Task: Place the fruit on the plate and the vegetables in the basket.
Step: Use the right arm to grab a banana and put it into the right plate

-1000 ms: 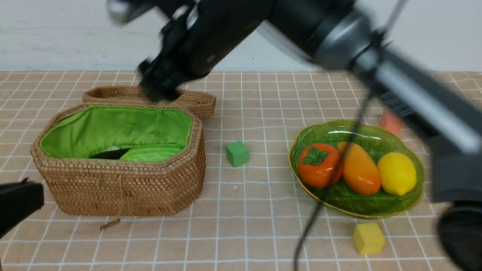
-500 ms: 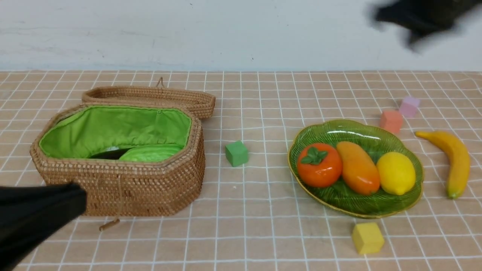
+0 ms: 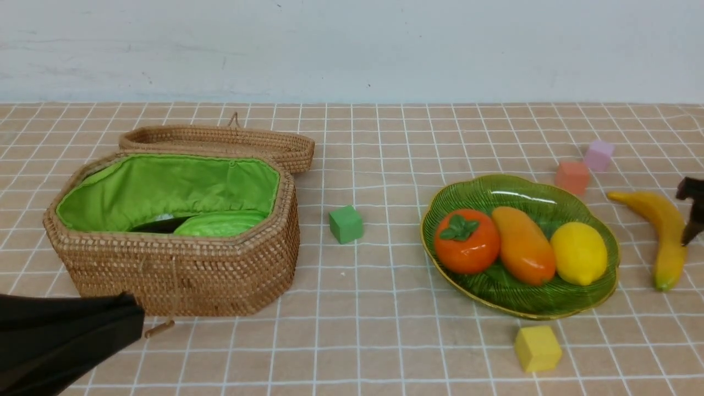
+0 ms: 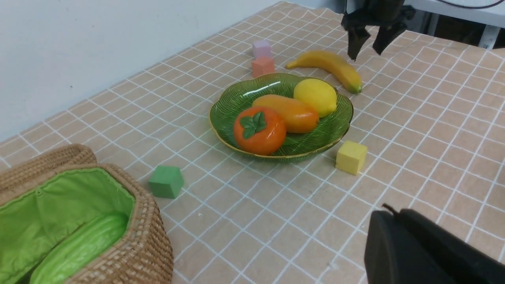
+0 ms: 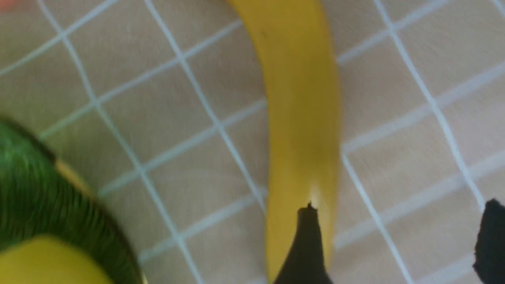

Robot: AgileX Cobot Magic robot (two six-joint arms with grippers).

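**Right arm swings from basket to the last fruit**

Front view: the right gripper (image 3: pixel 694 212), over the basket (image 3: pixel 176 275) a second ago, now hangs beside the banana (image 3: pixel 663 234), just right of the plate (image 3: pixel 605 286).

Left wrist view: its jaws stand apart above the banana; the left gripper (image 4: pixel 414 252) is shut.

Right wrist view: the banana, glossy, curved, yellow, lies ungripped on the cloth.
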